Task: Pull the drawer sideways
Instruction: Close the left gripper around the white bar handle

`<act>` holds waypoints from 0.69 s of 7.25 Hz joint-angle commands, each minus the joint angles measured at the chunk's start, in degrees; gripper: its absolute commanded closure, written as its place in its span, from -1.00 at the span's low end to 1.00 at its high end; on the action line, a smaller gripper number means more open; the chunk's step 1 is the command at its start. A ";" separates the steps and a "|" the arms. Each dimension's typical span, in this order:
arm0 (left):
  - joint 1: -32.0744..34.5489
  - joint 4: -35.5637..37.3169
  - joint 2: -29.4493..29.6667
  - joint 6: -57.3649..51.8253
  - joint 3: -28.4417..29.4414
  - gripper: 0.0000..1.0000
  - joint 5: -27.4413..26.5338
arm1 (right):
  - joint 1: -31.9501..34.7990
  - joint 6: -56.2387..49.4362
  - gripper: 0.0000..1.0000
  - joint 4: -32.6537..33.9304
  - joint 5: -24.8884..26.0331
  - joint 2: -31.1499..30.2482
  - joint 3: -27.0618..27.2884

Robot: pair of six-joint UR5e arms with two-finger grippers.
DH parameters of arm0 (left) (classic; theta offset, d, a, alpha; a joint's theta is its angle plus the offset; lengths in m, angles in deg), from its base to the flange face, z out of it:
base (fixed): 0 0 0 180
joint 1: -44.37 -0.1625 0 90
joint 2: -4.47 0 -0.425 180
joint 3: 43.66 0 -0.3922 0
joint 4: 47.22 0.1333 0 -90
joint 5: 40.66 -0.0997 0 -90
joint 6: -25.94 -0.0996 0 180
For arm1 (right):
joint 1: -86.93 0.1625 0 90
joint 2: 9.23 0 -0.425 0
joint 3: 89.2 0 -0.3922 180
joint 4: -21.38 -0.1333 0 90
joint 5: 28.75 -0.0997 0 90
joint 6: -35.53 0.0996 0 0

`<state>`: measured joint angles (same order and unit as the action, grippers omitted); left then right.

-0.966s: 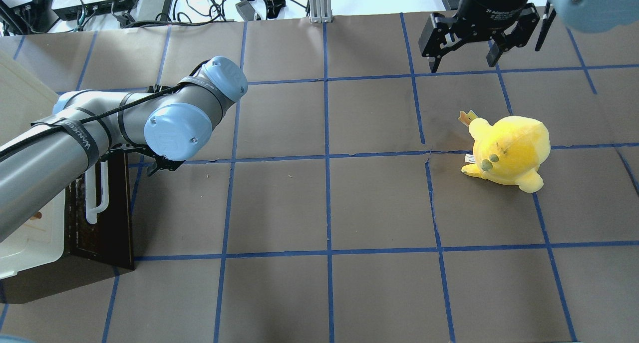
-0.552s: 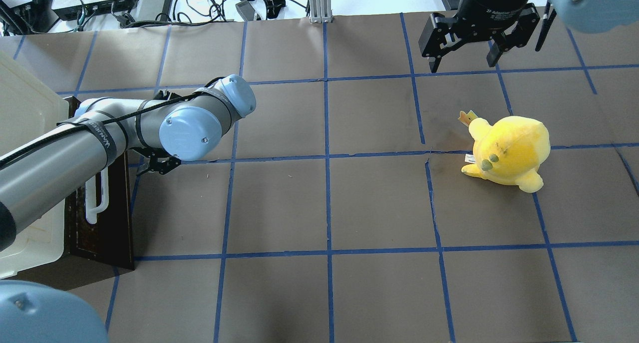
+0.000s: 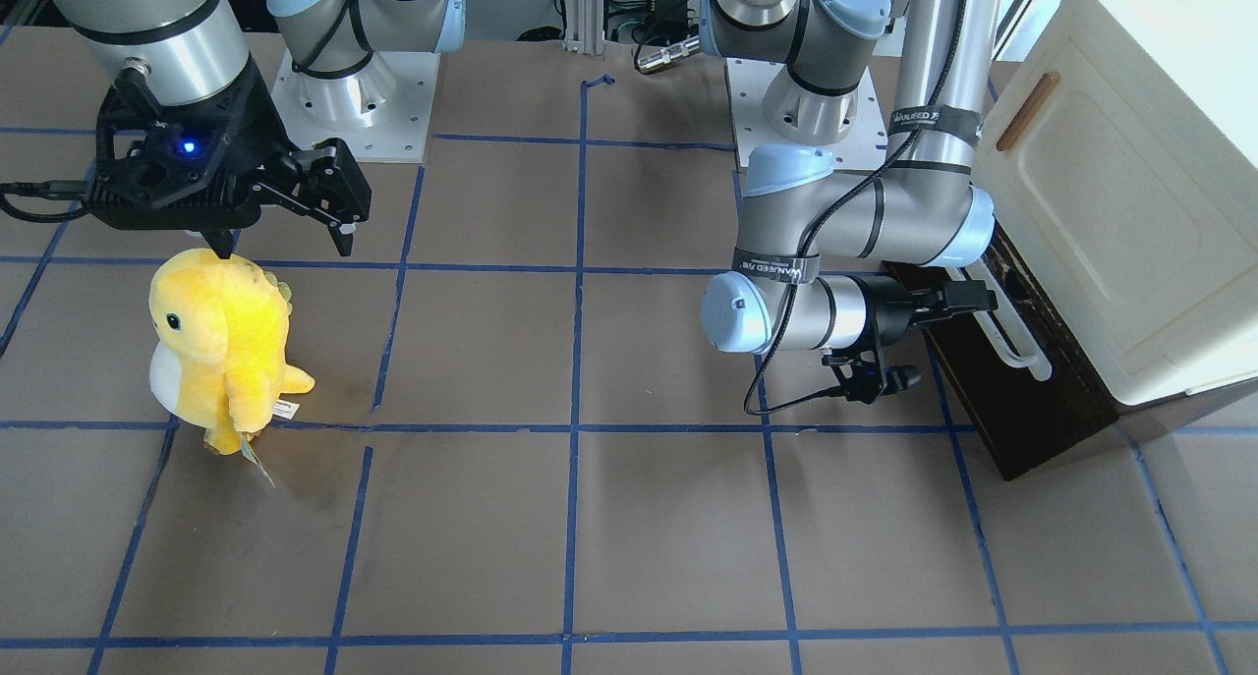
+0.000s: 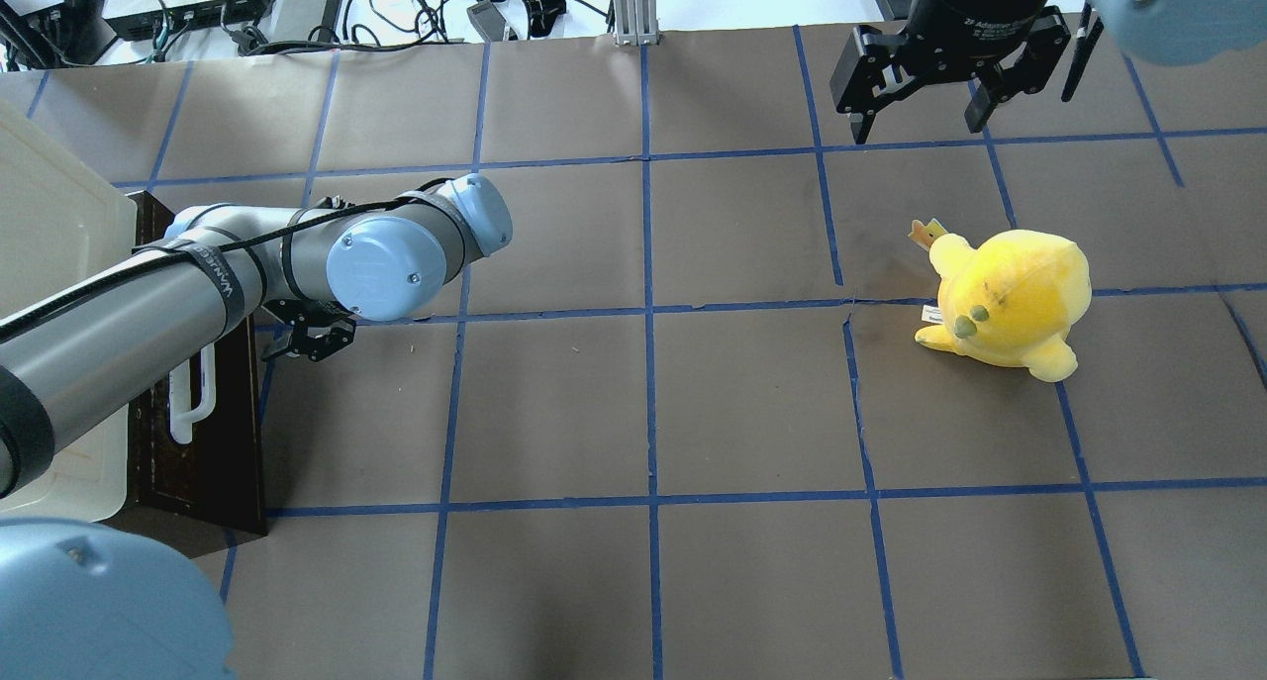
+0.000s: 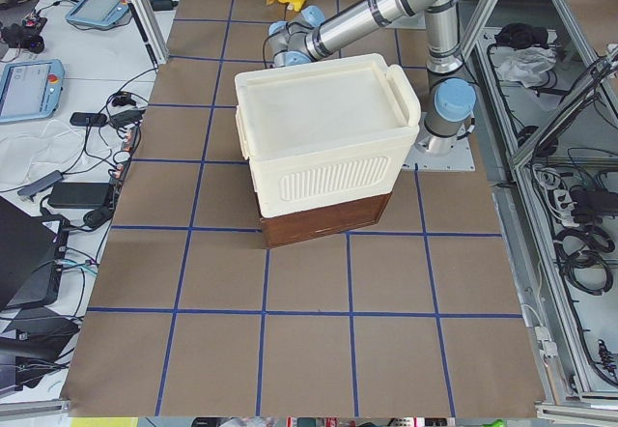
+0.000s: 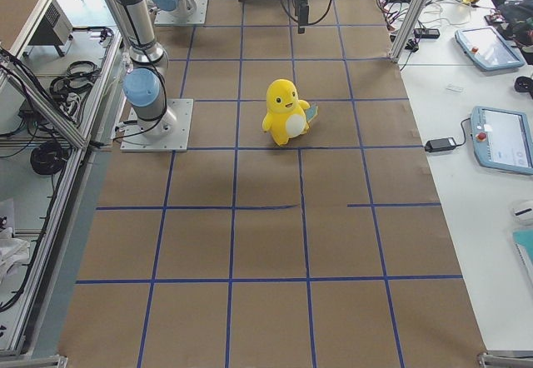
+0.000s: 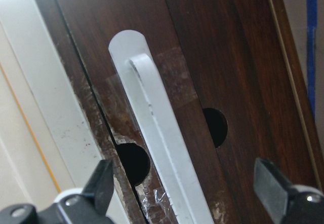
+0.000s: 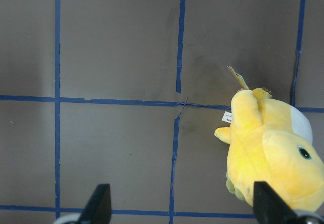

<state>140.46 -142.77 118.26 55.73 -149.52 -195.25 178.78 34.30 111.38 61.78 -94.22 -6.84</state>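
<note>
The spread fingers of the left gripper straddle the white bar handle of the dark brown wooden drawer. In the wrist view one tip sits at lower left and the other at lower right, and neither touches the bar. The drawer lies at the foot of the cream cabinet, at the right edge of the front-facing frame and the left edge of the overhead one.

By these views the approach looks done and the rest is left. The jaws have not yet closed on the handle, and the drawer shows no clear sign of having slid out, so the sideways pull appears not to have begun.

What the drawer holds cannot be told, as its inside is out of sight. The cabinet's door panel, with its small brown wooden handle, lies flush and hides its contents too.

Across the brown, blue-taped table, the right gripper hangs with fingers apart and empty at the overhead frame's upper right. It is near a yellow plush toy.
</note>
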 commanded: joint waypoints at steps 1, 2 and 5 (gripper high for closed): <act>-0.20 -3.30 0.55 2.28 -0.57 -1.00 -0.09 | 0.00 0.00 -1.00 0.00 0.00 0.00 0.00; -0.29 -3.76 0.38 2.29 -0.49 -1.00 -0.26 | 0.00 0.00 -1.00 0.00 0.00 0.00 0.00; -1.69 -3.77 0.38 2.82 -0.75 -0.67 -3.60 | 0.00 0.00 -1.00 0.00 0.00 0.00 0.00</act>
<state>139.56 -146.48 118.67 58.39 -150.20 -197.98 178.78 34.30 111.38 61.78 -94.22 -6.84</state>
